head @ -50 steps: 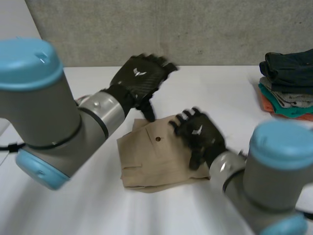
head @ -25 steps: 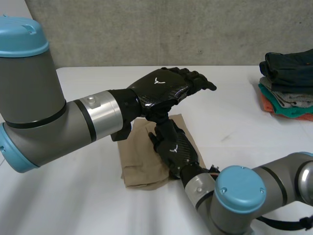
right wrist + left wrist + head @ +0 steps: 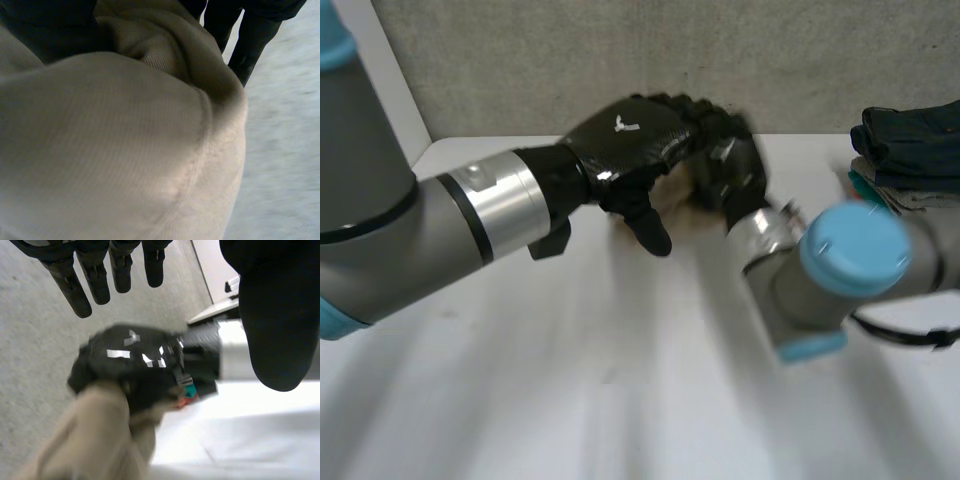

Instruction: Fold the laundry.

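Note:
The tan shorts (image 3: 95, 440) hang bunched in the air, clear of the white table (image 3: 570, 380). My right hand (image 3: 132, 357) is shut on their upper end, its fingers curled into the cloth. In the right wrist view the shorts (image 3: 110, 150) bulge under the palm, with my right hand (image 3: 55, 30) dug into a fold. In the head view my right hand (image 3: 732, 172) is raised over the back of the table. A sliver of the shorts (image 3: 674, 198) shows beside it. My left hand (image 3: 640, 140) hovers open just in front, fingers straight (image 3: 75, 280), thumb hanging down, touching nothing.
A stack of folded clothes (image 3: 910, 170), dark on top with teal and orange below, sits at the table's far right; a bit of the stack (image 3: 189, 392) shows behind my right hand. A grey concrete wall (image 3: 620, 50) runs along the back.
My right hand, which lay flat on the folded shorts on the table, has closed on them and lifted them up and back. My left hand stayed raised and open.

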Available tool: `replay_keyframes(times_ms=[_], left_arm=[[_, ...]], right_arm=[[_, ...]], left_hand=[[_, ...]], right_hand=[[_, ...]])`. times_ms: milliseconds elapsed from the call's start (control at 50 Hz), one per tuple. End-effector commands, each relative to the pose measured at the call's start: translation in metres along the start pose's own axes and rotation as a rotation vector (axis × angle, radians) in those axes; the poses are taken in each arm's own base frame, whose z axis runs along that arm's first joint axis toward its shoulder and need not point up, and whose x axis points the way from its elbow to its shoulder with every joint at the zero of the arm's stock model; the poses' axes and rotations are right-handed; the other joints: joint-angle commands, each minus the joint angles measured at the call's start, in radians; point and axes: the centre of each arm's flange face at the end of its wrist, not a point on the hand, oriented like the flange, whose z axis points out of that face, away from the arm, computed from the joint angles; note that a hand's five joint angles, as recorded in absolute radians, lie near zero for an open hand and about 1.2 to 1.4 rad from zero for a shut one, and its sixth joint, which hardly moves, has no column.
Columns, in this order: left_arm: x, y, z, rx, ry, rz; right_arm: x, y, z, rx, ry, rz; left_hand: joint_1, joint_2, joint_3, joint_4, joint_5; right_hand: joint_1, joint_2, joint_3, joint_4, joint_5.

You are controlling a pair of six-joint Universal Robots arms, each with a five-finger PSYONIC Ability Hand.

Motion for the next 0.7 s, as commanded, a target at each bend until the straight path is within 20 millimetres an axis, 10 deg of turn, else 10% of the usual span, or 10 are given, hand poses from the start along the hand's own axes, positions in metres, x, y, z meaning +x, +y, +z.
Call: replay_keyframes(times_ms=[20,120,200,280,520,700], left_arm=[[-0.004,-0.022,-0.008,0.077,-0.043,0.048],[-0.004,-0.026,-0.008,0.096,-0.045,0.037],[0.000,-0.022,-0.009,0.087,-0.036,0.027],[0.002,-0.018,-0.009,0.075,-0.028,0.021],[0.006,-0.013,-0.007,0.064,-0.017,0.012],[0.015,-0.016,-0.004,0.085,0.005,0.021]], right_arm=[[0.113,-0.031,0.051,0.175,0.238,-0.072],[0.195,-0.035,0.064,0.276,0.369,-0.074],[0.278,0.003,0.055,0.257,0.414,-0.087],[0.311,0.049,0.044,0.198,0.376,-0.106],[0.356,0.209,-0.025,-0.017,0.196,-0.011],[0.348,0.219,-0.035,-0.039,0.156,0.010]], left_hand=[[0.011,-0.006,-0.012,-0.004,-0.024],[0.011,-0.006,-0.012,-0.004,-0.024],[0.011,-0.006,-0.012,-0.004,-0.024],[0.011,-0.006,-0.012,-0.004,-0.024],[0.008,-0.009,-0.015,-0.007,-0.027],[0.008,-0.009,-0.015,-0.007,-0.027]], right_hand=[[0.372,0.266,0.253,0.197,0.356],[0.372,0.266,0.253,0.197,0.356],[0.372,0.266,0.253,0.197,0.356],[0.372,0.266,0.253,0.197,0.356],[0.372,0.266,0.253,0.197,0.356],[0.372,0.266,0.253,0.197,0.356]])
